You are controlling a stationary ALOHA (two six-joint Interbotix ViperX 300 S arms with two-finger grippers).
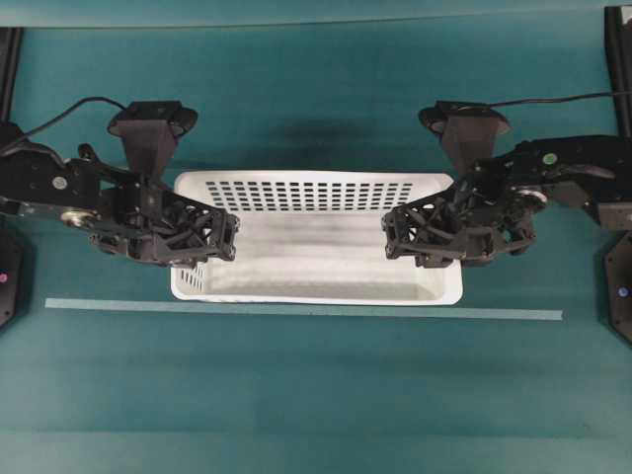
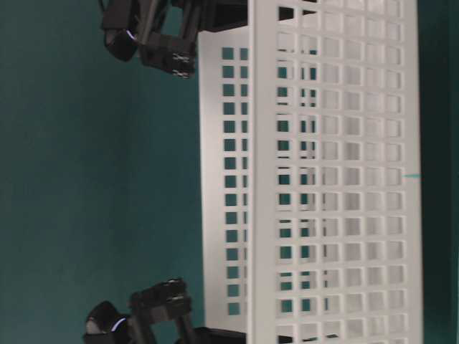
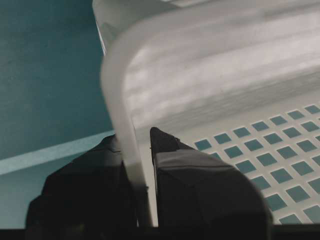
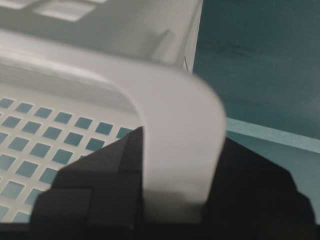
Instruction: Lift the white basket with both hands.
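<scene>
The white basket [image 1: 316, 296] lies lengthwise across the middle of the teal table, with rows of holes in its walls [image 2: 337, 179]. My left gripper [image 1: 212, 242] sits over its left end. In the left wrist view that gripper [image 3: 134, 134] is shut on the basket's rounded rim [image 3: 116, 90], one finger inside and one outside. My right gripper [image 1: 405, 237] sits over the right end. The right wrist view shows it [image 4: 182, 135] shut on the broad rim [image 4: 185, 100] the same way. Whether the basket's floor touches the table I cannot tell.
A pale tape line [image 1: 296, 308] runs across the table just in front of the basket. Two black triangular brackets [image 1: 153, 128] [image 1: 464, 123] stand behind its two ends. Black posts [image 1: 8, 59] line the table's sides.
</scene>
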